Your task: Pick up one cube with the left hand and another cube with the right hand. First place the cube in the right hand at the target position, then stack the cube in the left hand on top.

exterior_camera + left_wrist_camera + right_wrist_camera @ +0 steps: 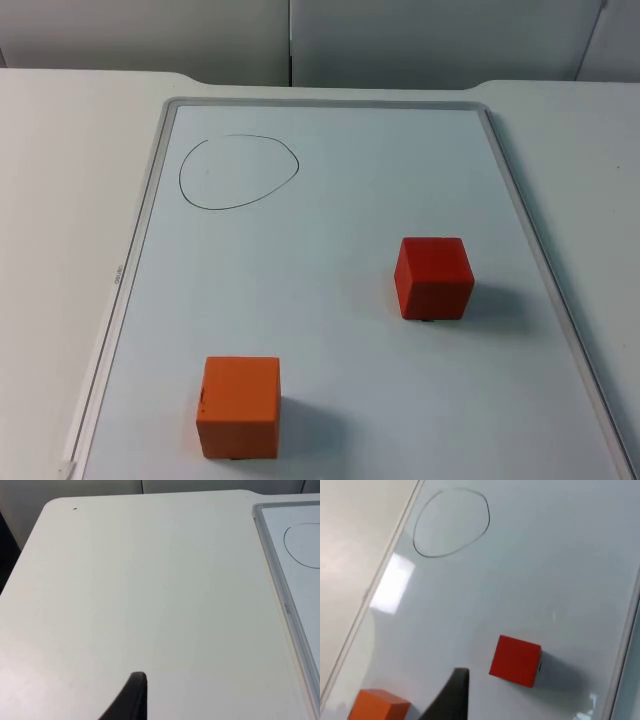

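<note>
Looking like nothing's grabbed yet: red cube (433, 277) mid-right, orange cube (239, 406) lower left, circle (239, 172) upper left. Can't tell either end effector's opening. Next: reach down.

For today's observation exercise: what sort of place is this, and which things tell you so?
Probably a lab test bench: a whiteboard with a hand-drawn circle lies flat on a white table, carrying an orange cube and a red cube.
</note>
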Robot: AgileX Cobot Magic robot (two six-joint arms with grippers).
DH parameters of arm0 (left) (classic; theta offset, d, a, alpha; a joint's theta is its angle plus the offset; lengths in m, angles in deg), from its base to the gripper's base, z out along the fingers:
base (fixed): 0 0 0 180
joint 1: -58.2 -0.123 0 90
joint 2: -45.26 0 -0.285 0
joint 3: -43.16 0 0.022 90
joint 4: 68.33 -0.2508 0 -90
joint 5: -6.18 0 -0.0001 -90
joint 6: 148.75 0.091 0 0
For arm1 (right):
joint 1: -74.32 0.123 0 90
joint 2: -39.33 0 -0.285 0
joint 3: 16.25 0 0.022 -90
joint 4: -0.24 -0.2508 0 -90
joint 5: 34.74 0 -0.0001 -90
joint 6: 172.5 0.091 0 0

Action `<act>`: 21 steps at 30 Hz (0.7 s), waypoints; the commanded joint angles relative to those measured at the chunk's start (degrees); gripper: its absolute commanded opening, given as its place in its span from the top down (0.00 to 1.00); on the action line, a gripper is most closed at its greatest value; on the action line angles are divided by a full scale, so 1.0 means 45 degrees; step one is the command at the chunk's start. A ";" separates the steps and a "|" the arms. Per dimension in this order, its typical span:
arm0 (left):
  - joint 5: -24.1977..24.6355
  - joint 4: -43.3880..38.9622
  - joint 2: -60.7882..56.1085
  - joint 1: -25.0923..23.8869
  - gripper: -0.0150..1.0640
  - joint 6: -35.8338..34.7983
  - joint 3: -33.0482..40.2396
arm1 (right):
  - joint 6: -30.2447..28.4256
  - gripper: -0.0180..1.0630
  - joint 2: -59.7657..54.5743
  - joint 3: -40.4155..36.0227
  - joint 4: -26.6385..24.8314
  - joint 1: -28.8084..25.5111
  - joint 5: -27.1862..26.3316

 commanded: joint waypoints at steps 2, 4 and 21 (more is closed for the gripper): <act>-0.0117 0.0014 -0.0060 -0.0026 0.01 -0.0051 0.0040 | 0.2198 0.07 -0.1082 0.0159 0.1985 0.1252 -0.0353; -0.0117 0.0014 -0.0060 -0.0026 0.01 -0.0051 0.0040 | 0.3500 0.07 -0.1689 0.0159 0.2956 0.1929 -0.0353; -0.0117 0.0014 -0.0060 -0.0026 0.01 -0.0051 0.0040 | 0.8623 0.07 -0.5456 0.0068 0.5611 0.3686 -0.1380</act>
